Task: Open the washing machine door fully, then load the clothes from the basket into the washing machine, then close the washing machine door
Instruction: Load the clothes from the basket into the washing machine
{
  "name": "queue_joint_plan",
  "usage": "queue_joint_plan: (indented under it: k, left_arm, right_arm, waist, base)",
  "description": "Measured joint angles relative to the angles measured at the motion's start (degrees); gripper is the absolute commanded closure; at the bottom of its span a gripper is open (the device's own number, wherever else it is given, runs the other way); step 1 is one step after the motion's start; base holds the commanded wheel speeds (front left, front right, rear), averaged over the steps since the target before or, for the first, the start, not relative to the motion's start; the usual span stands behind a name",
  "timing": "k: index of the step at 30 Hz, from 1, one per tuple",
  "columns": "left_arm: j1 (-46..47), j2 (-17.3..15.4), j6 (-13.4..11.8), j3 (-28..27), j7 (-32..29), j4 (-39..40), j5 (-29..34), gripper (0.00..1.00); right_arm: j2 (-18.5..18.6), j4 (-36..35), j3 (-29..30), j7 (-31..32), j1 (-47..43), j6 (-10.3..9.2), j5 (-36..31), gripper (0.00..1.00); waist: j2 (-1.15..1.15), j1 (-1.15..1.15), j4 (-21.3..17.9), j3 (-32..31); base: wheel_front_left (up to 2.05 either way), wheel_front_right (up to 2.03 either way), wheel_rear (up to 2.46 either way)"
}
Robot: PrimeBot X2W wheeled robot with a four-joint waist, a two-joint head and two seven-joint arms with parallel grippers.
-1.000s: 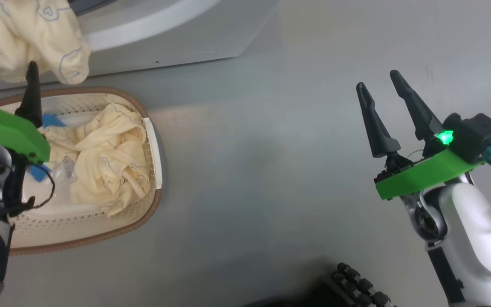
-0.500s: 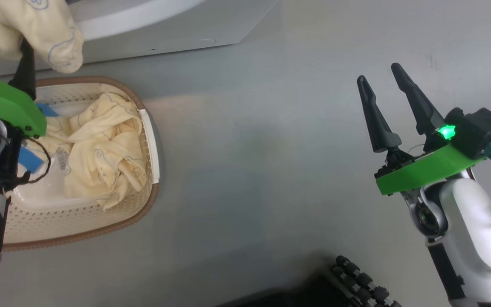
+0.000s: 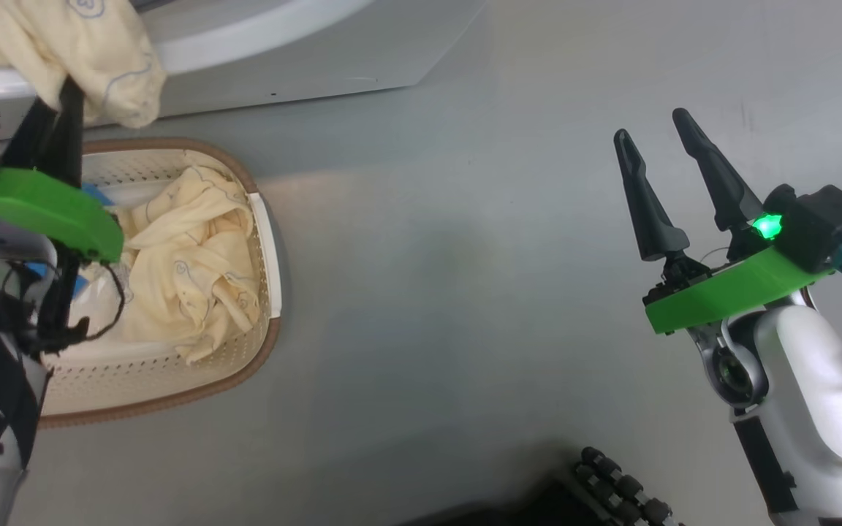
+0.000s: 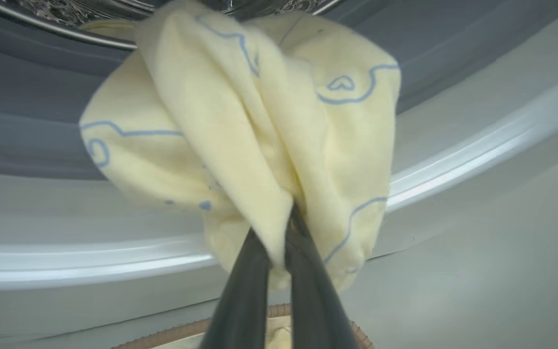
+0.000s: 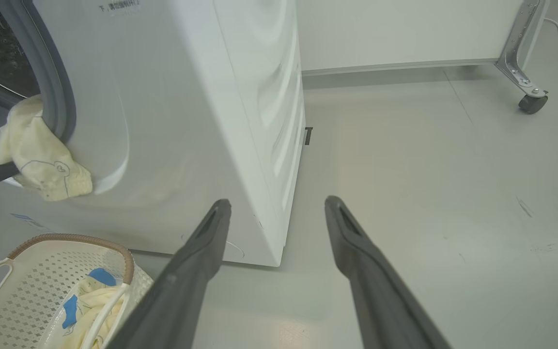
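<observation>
A pale yellow garment [image 4: 259,121] hangs over the lower lip of the washing machine's [image 5: 187,121] opening, across the grey seal [image 5: 51,97]. My left gripper [image 4: 284,228] is shut on its lower fold; in the head view it [image 3: 55,117] sits at the upper left, above the basket [image 3: 172,380]. More of the yellow clothes [image 3: 187,263] with blue trim lie in the basket. My right gripper [image 3: 651,128] hovers open over bare floor to the right, holding nothing. The washing machine door is out of view.
The basket [image 5: 32,291] stands on the grey floor right in front of the washer. A white frame on a caster [image 5: 533,102] stands at the far right. My dark wheeled base [image 3: 611,489] shows at the bottom edge.
My left gripper moved slightly sideways at the hanging garment and shut on it. The right arm has barely moved. The head camera shifted slightly.
</observation>
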State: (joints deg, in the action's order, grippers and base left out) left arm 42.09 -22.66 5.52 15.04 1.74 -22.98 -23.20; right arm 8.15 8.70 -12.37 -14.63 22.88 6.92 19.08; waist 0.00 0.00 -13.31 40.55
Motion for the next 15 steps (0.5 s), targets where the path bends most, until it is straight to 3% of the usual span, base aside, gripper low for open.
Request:
queue_joint_plan:
  k: [7, 15]
  left_arm:
    - [-6.39, -2.25, -0.11, 0.09, -0.40, 10.87, -0.04, 1.00]
    - [-13.12, -5.03, -2.04, -2.92, -3.83, 26.94, -3.86, 1.00]
  right_arm:
    - [-0.27, 0.31, -0.01, 0.00, -0.10, 0.00, 0.00, 0.00]
    - [-0.53, 0.70, 0.02, 0.00, -0.53, 0.00, 0.00, 0.00]
  waist:
    - [0.00, 0.00, 0.47, -1.24]
    - [0.00, 0.00, 1.20, -3.48]
  base:
    - [0.00, 0.00, 0.00]
    - [0.00, 0.00, 0.00]
